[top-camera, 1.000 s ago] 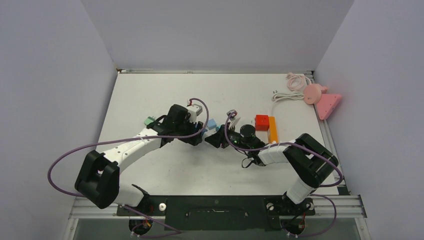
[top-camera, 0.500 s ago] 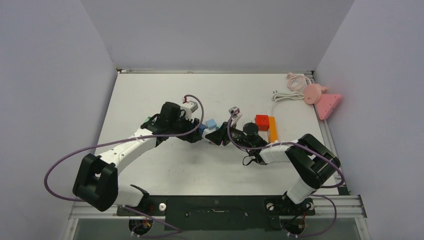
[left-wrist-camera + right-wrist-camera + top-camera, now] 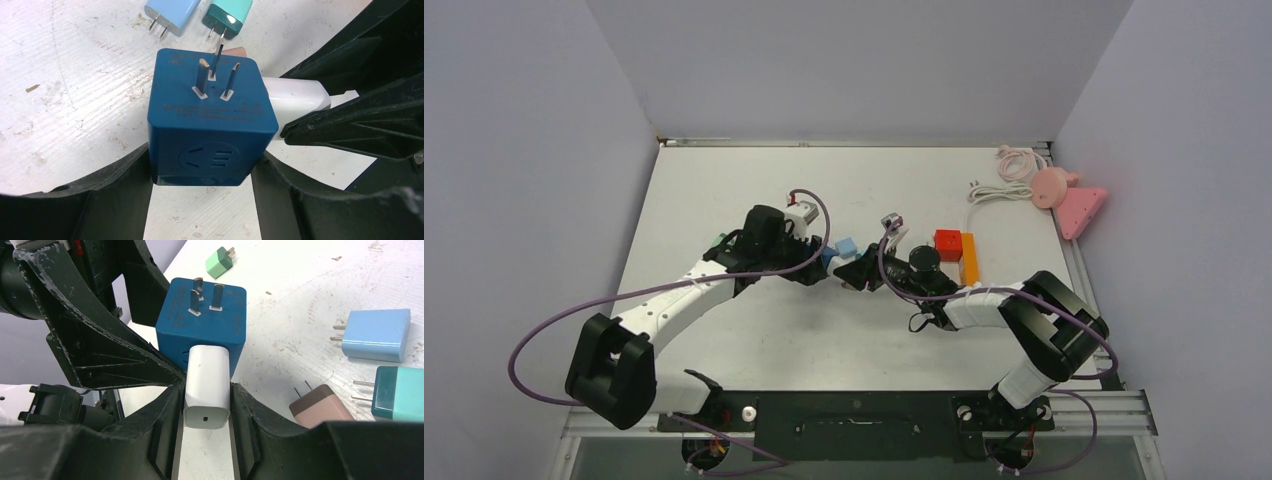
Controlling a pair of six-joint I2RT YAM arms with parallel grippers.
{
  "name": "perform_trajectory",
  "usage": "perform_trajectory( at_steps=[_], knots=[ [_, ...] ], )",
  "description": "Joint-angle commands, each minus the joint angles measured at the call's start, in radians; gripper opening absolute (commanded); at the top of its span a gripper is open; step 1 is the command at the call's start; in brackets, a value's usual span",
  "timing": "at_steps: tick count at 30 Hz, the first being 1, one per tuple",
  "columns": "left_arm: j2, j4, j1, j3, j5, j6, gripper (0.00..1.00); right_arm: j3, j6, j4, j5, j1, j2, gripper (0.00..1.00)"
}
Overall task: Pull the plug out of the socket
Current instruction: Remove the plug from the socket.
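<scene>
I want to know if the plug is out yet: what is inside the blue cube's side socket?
The white plug sits there, its body against the blue cube, clamped by the right gripper. Its prongs are hidden inside.

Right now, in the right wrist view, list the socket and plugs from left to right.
In order: blue socket cube → brown plug → light blue plug. Left out: green plug and white plug overlap the cube; teal plug overlaps the light blue one.
</scene>
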Motion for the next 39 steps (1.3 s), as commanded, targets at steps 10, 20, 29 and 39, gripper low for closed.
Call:
perform_trajectory(
  at_steps=[10,20,29,39],
  knots=[
    [-0.080,0.060,0.011,0.017,-0.169,0.002,0.00,0.011,-0.040,-0.046,0.027,0.029,-0.088,0.05],
    [-0.108,0.141,0.009,-0.009,0.026,0.012,0.00,0.013,-0.056,-0.066,0.019,0.012,-0.084,0.05],
    [-0.123,0.162,0.007,-0.019,0.056,0.016,0.00,0.019,-0.048,-0.066,0.008,-0.008,-0.062,0.05],
    [-0.083,0.041,-0.073,0.020,-0.257,0.056,0.00,0.058,-0.025,-0.118,0.074,0.042,-0.096,0.05]
  ],
)
